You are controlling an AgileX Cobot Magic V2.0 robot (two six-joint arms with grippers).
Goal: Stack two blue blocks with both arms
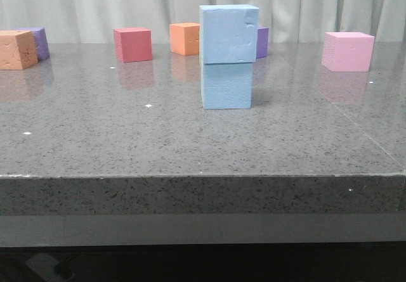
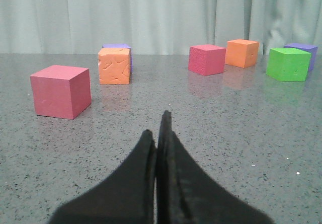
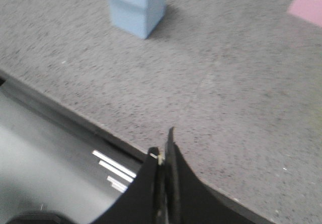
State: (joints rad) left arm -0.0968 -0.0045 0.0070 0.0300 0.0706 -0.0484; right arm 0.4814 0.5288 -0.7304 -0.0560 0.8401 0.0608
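Two pale blue foam cubes stand stacked near the middle of the grey speckled stone table (image 1: 95, 136). The upper blue block (image 1: 229, 33) sits squarely on the lower blue block (image 1: 227, 85), though it overhangs a little on both sides, and its front face carries a small crack near the top right corner. Both have a finely pebbled, matte skin and crisp edges. The polished tabletop gives faint reflections of the cubes standing on it.

Behind the stack, along the far edge before a pleated pale curtain (image 1: 95, 3), are other foam cubes: an orange cube (image 1: 184, 38), a red cube (image 1: 132, 44), a pink cube (image 1: 347, 51) off to the right, and a second orange cube with a cracked, wrinkled face (image 1: 16, 49) at far left, a purple cube (image 1: 39, 42) just behind it. Another purple one (image 1: 262, 42) peeks out from behind the stack.

The left gripper (image 2: 158, 133) hovers low over the table with its black, tapering fingers pressed together, holding nothing. Ahead of it are a dull red cube (image 2: 60, 91) and a green cube (image 2: 288, 64).

The right gripper (image 3: 163, 146) hangs over the table's front edge, its dark angular fingers likewise closed on each other and empty, well apart from the blue stack.
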